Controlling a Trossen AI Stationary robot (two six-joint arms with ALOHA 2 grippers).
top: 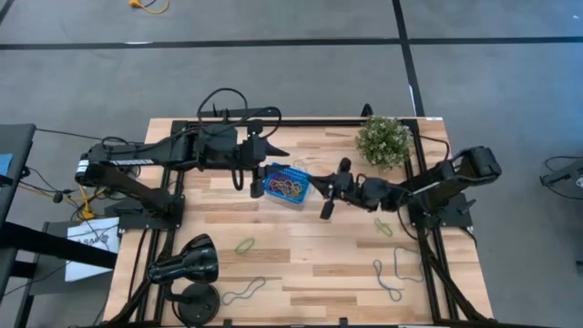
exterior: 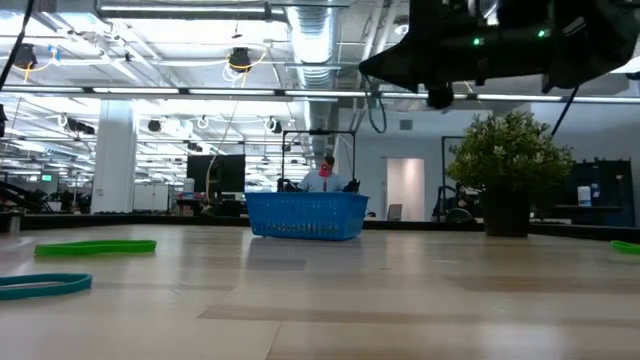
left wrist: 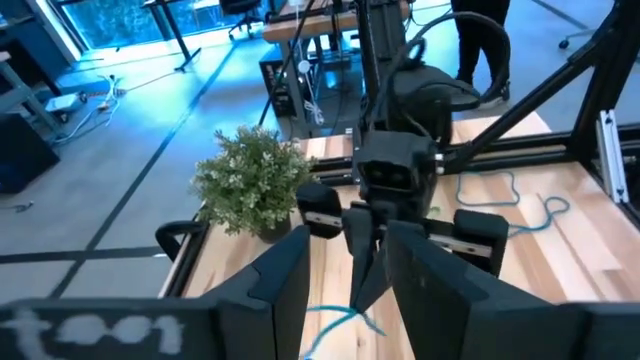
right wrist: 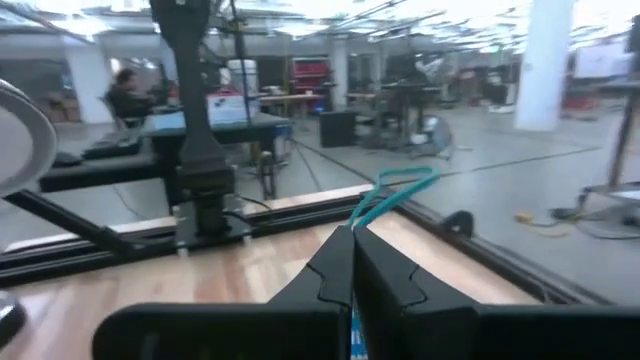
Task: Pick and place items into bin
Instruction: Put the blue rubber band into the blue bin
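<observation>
The blue mesh bin (top: 288, 185) stands mid-table with several coloured bands in it and also shows in the low view (exterior: 305, 215). My left gripper (top: 256, 182) hovers just left of the bin, open and holding nothing (left wrist: 348, 240). My right gripper (top: 325, 211) is just right of the bin, raised off the table and shut on a teal band (right wrist: 395, 190). More bands lie flat on the wood: a green one (top: 244, 244), another green one (top: 383, 226), and teal ones (top: 244, 291) (top: 390, 278). My right gripper (right wrist: 352, 238) pinches the teal band between its two shut fingertips. A short loop of it (right wrist: 388, 196) sticks out past the tips. The rest hangs slack below the fingers (left wrist: 338, 320). The fingers lie about level, pointing toward the table's left.
A potted plant (top: 383, 141) stands at the far right of the table, close behind my right arm. A black lamp sits at the near left corner. A green band (exterior: 95, 247) and a teal band (exterior: 40, 287) lie close to the low camera.
</observation>
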